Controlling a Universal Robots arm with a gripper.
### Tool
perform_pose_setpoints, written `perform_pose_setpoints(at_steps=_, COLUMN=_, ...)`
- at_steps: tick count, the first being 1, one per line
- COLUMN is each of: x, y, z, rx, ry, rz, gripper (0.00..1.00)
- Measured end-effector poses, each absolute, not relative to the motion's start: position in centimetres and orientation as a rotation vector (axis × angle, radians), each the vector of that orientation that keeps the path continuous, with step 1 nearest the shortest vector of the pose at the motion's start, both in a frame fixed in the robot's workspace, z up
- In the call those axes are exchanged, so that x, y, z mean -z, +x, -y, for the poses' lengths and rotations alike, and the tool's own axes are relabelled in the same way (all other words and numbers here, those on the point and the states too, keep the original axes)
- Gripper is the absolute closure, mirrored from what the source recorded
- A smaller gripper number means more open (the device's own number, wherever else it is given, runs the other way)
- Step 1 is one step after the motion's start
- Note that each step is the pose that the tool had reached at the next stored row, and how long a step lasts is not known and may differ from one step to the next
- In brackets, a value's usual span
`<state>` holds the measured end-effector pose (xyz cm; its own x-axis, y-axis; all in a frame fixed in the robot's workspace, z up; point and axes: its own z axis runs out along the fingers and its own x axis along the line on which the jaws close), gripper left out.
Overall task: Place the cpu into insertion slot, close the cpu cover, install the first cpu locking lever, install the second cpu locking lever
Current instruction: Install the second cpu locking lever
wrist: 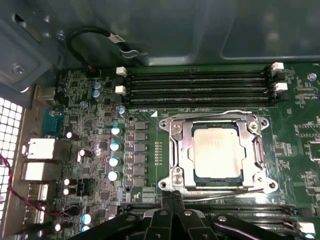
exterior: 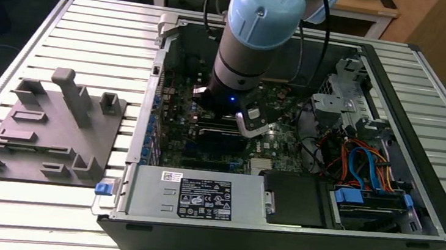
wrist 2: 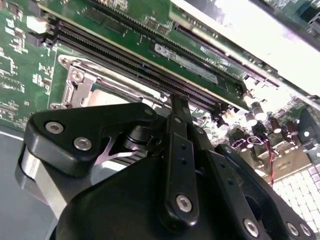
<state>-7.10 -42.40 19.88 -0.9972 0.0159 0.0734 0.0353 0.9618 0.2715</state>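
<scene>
End effector (wrist: 172,200) sits low at the socket edge, fingertips pressed together on or right at a thin silvery locking lever (wrist: 220,192) that runs along the near side of the cpu cover (wrist: 182,150); can't tell if the rod is actually pinched between the tips or just pushed by them. In the second wrist view, same story: fingers meet in a narrow point just beside the memory slots (wrist 2: 130,60).

cpu (wrist: 216,152) is already seated in the insertion slot (wrist: 176,127), silver top showing through the cover's cut-out. Cover lies flat over it. So the step in hand looks like the lever work.

To do it well, I'd judge: push the lever down and sideways under its hook in one arc, keep tips off the chip and off the memory slots (wrist: 197,85) behind the socket.

Further out, in the exterior view, the arm (exterior: 251,48) reaches down into the open PC case (exterior: 414,180) on the desk (exterior: 68,30), grey fixture block (exterior: 50,133) at the exterior view's left.
</scene>
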Motion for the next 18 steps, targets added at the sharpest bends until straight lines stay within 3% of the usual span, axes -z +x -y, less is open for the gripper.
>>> perform_pose_setpoints(at_steps=18, x=-18.8, y=-7.5, z=41.6, rx=0.455, ry=-0.038, rz=3.037, gripper=0.90)
